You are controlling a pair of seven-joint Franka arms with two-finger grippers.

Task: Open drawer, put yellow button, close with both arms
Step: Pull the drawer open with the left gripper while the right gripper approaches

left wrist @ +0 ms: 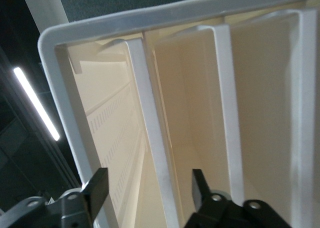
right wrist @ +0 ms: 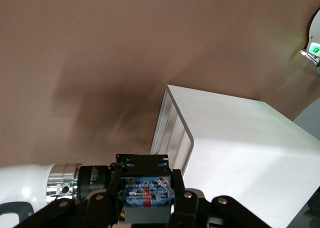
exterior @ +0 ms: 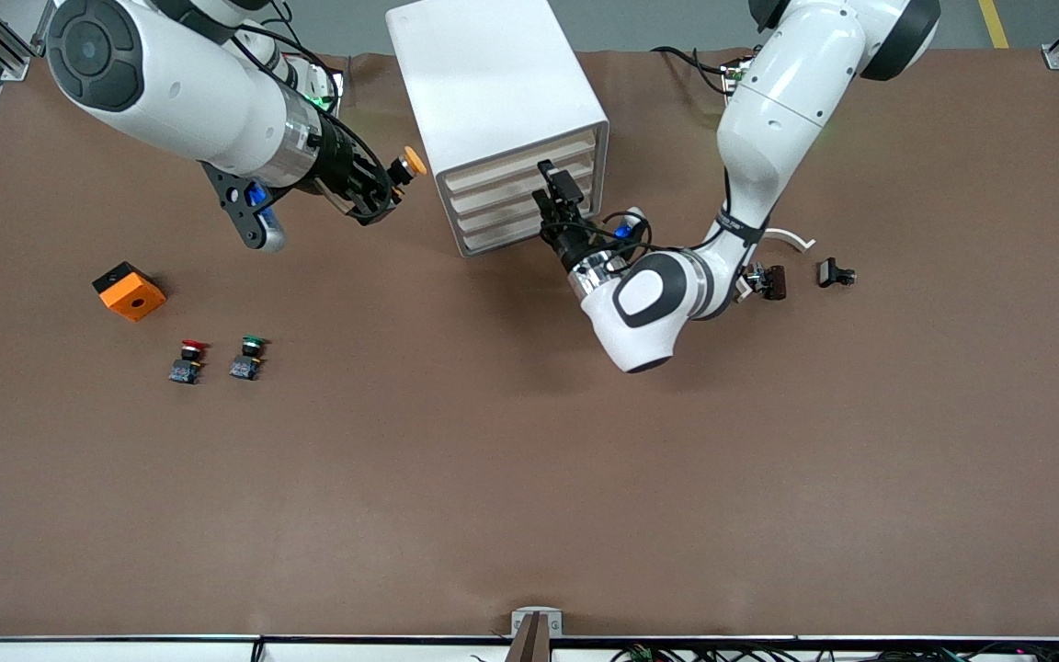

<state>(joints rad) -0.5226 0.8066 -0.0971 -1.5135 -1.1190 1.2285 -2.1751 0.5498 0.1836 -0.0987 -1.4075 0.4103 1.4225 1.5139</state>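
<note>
Two small push-buttons, a red-capped one [exterior: 187, 361] and a green-capped one [exterior: 248, 359], are sitting nearest the front camera on the matte brown tabletop [exterior: 511, 478]; an orange cube [exterior: 130, 291] with a round hole is lying just farther off, toward the right arm's end; the right hand [exterior: 381, 190] is hanging over the tabletop beside the cabinet [exterior: 493, 92], its fingers clamped together on the yellow button [exterior: 413, 163], whose round orange-yellow cap is sticking out past the fingertips while its blue base block is showing in the right wrist view [right wrist: 147, 193]; the glossy white, rounded-edge cabinet is standing with four shallow cream fronts; the left hand [exterior: 555, 188] is reaching at the drawer [exterior: 529, 152], the uppermost one, its black fingers [left wrist: 97, 188] standing apart on either side of a pale ridge; two small dark parts [exterior: 801, 276] are lying toward the left arm's end.
</note>
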